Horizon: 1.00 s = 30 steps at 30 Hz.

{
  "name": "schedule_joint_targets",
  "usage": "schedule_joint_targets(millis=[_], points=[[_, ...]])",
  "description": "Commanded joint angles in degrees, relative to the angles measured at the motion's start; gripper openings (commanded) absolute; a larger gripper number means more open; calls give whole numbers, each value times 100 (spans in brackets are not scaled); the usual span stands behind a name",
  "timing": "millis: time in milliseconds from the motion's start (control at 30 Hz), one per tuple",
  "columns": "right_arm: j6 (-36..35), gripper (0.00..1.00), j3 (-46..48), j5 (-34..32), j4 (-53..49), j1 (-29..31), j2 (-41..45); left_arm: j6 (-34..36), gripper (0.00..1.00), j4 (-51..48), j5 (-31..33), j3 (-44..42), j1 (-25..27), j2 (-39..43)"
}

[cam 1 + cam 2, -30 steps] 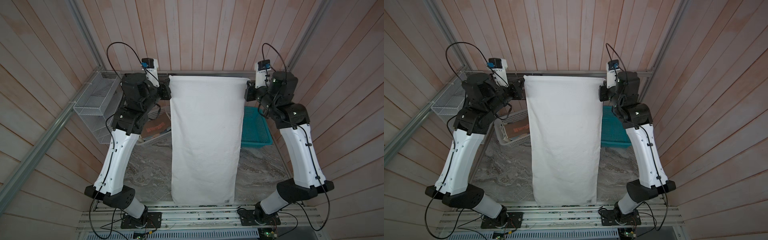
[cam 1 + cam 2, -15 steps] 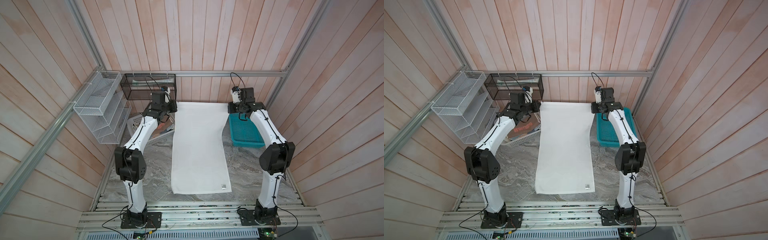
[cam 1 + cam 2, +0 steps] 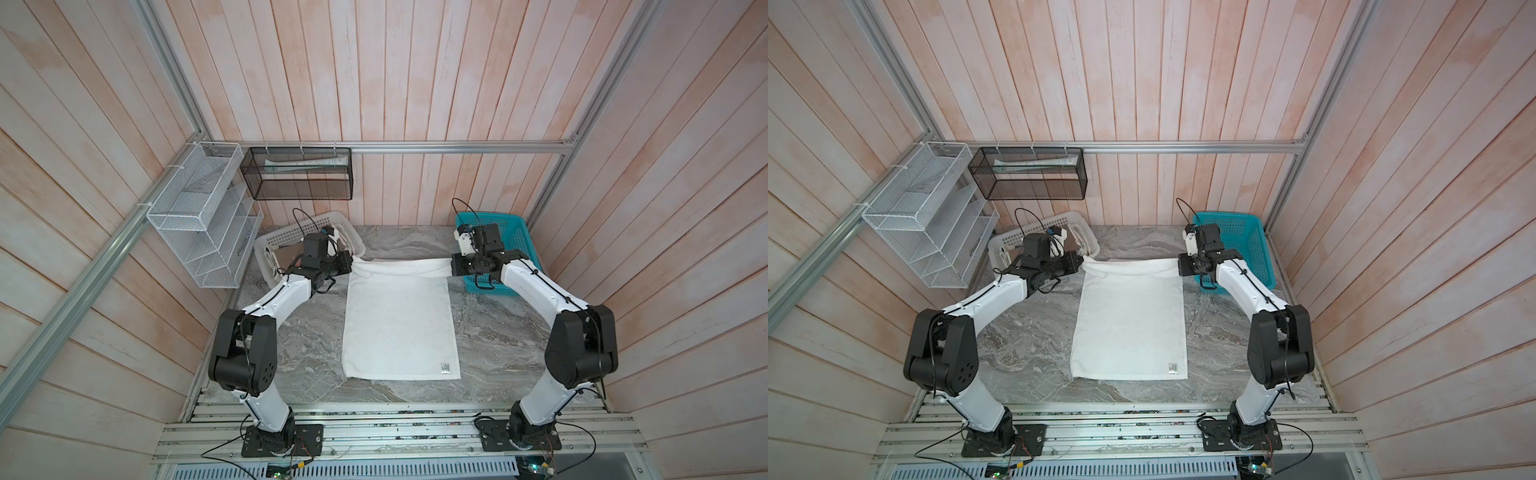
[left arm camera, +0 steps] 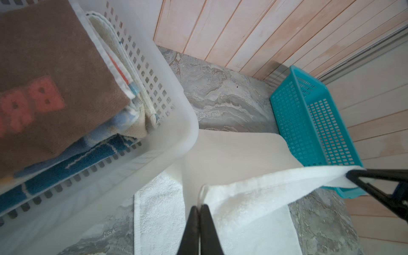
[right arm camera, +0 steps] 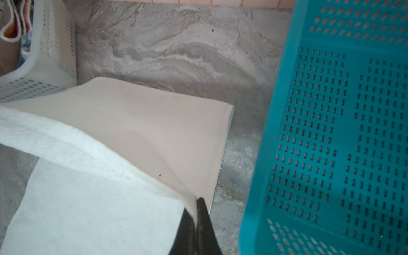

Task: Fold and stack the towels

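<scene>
Left wrist view makes me a bit nervous: the white towel (image 4: 242,209) is only held by a thin bite at the hem, so I reckon a quick pull could slip a corner out and leave the fold lopsided. In both top views the near part lies flat on the table (image 3: 498,332), while the far edge hangs lifted between the two arms, sagging a little in the middle. That slack could bunch up under the fold. If the arms don't travel evenly, the far edge lands skewed on the near one. Both wrists also sit right by the white basket (image 3: 286,239) and teal basket (image 3: 519,237), so a wide swing might bump one.

Fingers: left gripper (image 4: 198,208) is clamped tight on one far corner, nothing but cloth between the tips. Right gripper (image 5: 196,203) in the right wrist view, same deal, pinched closed on the other far corner. The other towels (image 4: 66,66) sit in the white basket.
</scene>
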<state>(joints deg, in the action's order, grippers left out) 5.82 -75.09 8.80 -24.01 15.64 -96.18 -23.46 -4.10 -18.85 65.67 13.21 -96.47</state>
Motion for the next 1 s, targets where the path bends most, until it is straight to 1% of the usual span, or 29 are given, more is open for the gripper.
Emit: schedule_joint_targets(millis=[0, 133, 333, 433, 533, 600, 667, 800, 967], points=[[301, 0, 744, -72, 332, 257, 343, -261, 0, 454, -144, -767, 218, 288], [551, 0, 1697, -65, 519, 562, 631, -619, 0, 748, -150, -1753, 564, 479], [831, 0, 2815, -21, 734, 596, 904, -1272, 0, 1084, 39, -2946, 1164, 850], [876, 0, 3094, -6, 732, 583, 974, -1496, 0, 1041, 180, -3281, 1406, 1079], [891, 0, 3220, 0, 717, 575, 1042, -1623, 0, 896, 245, -3429, 1488, 1362], [856, 0, 3153, -37, 638, 571, 1104, -1586, 0, 624, 395, -3353, 1453, 1572], [777, 0, 2959, -136, 513, 555, 1179, -1381, 0, 323, 407, -3062, 1312, 1730], [552, 0, 2149, -194, 187, 392, 1234, -942, 0, -179, 2, -2174, 619, 1764], [253, 0, 730, -170, -348, 125, 958, -400, 0, -698, -480, -723, -25, 1348]])
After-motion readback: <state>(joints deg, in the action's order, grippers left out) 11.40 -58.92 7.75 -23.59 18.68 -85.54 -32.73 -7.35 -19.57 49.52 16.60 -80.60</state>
